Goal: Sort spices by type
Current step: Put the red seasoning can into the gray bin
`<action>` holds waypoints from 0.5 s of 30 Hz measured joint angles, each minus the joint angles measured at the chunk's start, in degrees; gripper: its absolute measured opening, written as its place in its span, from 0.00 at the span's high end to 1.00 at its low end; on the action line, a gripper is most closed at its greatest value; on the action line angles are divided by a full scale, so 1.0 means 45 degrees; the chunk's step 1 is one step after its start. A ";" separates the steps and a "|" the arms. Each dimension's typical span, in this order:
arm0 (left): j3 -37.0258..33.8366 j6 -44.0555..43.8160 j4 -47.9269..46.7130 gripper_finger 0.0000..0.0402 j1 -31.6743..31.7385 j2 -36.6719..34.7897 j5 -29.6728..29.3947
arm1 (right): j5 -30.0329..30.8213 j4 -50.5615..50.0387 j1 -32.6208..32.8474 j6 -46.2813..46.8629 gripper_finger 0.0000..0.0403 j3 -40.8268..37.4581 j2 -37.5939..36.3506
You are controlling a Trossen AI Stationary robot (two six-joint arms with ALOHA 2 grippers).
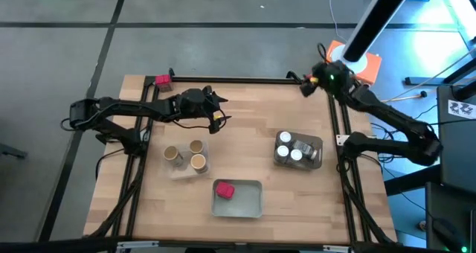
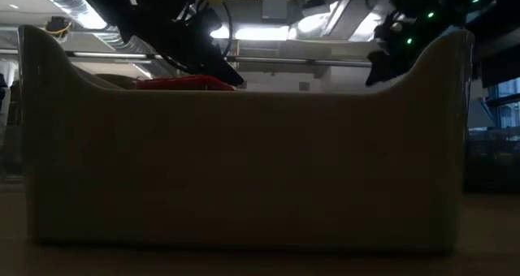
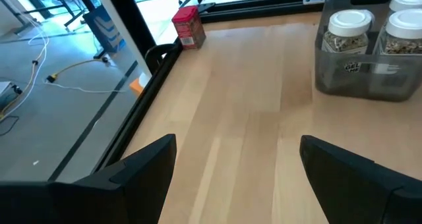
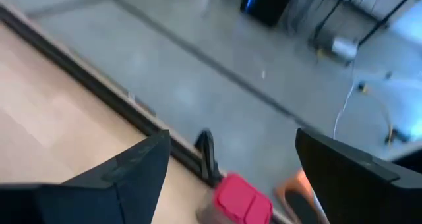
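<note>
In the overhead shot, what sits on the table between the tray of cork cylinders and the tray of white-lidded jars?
Nothing: in the high view, bare wood separates the cork cylinders from the white-lidded jars. The tray with a red packet lies nearer the front edge.

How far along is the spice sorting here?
Cork cylinders and white-lidded jars are trayed by kind; one red packet lies in the near tray. Right gripper, open, hovers above a corner packet. A far-left packet waits; left gripper holds nothing.

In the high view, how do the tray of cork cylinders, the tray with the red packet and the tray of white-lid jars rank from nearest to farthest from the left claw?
From the left claw:
1. Tray of cork cylinders, just below it, left side.
2. Tray with the red packet, at the front, centre.
3. Tray of white-lid jars, right side.
</note>
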 joint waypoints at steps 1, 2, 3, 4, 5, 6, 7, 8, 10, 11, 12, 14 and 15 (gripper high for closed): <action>0.0000 0.0000 -0.0011 0.23 0.0000 0.0000 0.0000 | -0.0324 -0.0337 -0.0389 -0.0068 0.19 0.0275 0.0405; 0.0000 0.0000 -0.0002 0.23 -0.0005 0.0000 0.0000 | -0.0572 -0.0724 -0.0723 -0.0059 0.19 0.0604 0.0844; 0.0000 -0.0013 0.0003 0.23 -0.0005 0.0000 0.0000 | -0.0702 -0.1119 -0.1007 0.0103 0.19 0.0938 0.1287; 0.0000 -0.0045 0.0003 0.23 -0.0004 0.0000 0.0000 | -0.0761 -0.1564 -0.1236 0.0203 0.19 0.1266 0.1738; 0.0000 -0.0054 0.0003 0.23 -0.0003 0.0000 0.0000 | -0.0818 -0.2061 -0.1428 0.0309 0.19 0.1616 0.2225; 0.0000 -0.0069 0.0005 0.23 -0.0005 0.0000 0.0000 | -0.0812 -0.2611 -0.1568 0.0399 0.19 0.1964 0.2698; 0.0000 -0.0083 0.0013 0.23 0.0000 0.0000 0.0000 | -0.0810 -0.3194 -0.1693 0.0463 0.19 0.2330 0.3178; 0.0000 -0.0083 0.0008 0.23 0.0000 0.0000 0.0000 | -0.0780 -0.3749 -0.1797 0.0590 0.19 0.2702 0.3644; 0.0000 -0.0083 -0.0016 0.23 -0.0001 0.0000 0.0000 | -0.0721 -0.4701 -0.1993 0.1158 0.19 0.3453 0.4526; 0.0000 -0.0083 -0.0016 0.23 0.0000 0.0000 0.0000 | -0.0718 -0.5066 -0.2072 0.1432 0.19 0.3780 0.4944; 0.0000 -0.0083 -0.0016 0.23 0.0000 0.0000 0.0000 | -0.0703 -0.5427 -0.2098 0.1721 0.19 0.4059 0.5316; 0.0000 -0.0083 -0.0030 0.23 0.0000 0.0000 0.0000 | -0.0656 -0.5840 -0.2180 0.2210 0.19 0.4464 0.5964; 0.0000 -0.0083 -0.0052 0.23 -0.0005 0.0000 0.0000 | -0.0668 -0.5896 -0.2184 0.2467 0.19 0.4585 0.6205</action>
